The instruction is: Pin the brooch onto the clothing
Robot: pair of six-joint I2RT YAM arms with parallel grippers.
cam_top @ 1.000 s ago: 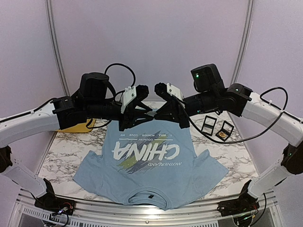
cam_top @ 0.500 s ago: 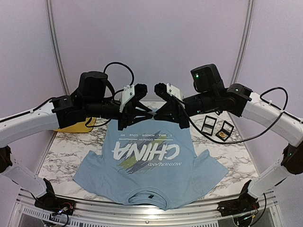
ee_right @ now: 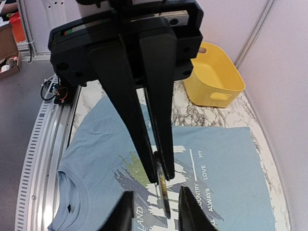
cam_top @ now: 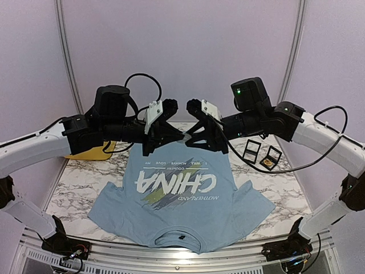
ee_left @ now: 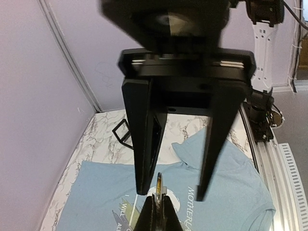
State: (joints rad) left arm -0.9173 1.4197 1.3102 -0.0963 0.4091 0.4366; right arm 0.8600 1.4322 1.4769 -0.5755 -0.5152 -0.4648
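The light blue T-shirt with white "CHINA" lettering lies flat on the marble table, also in the left wrist view and the right wrist view. Both grippers meet tip to tip in the air above its far hem. My left gripper is shut on the small gold brooch, which shows edge-on. The brooch sticks out past the left fingertips. My right gripper is open, with one finger on each side of the brooch and not touching it.
A yellow tub stands at the far left of the table. Two small open black boxes sit at the far right, one with something gold inside; one box shows in the left wrist view.
The right gripper's fingers have spread slightly apart at the meeting point. The left gripper has shifted a little and closed on the brooch. The shirt has not moved.
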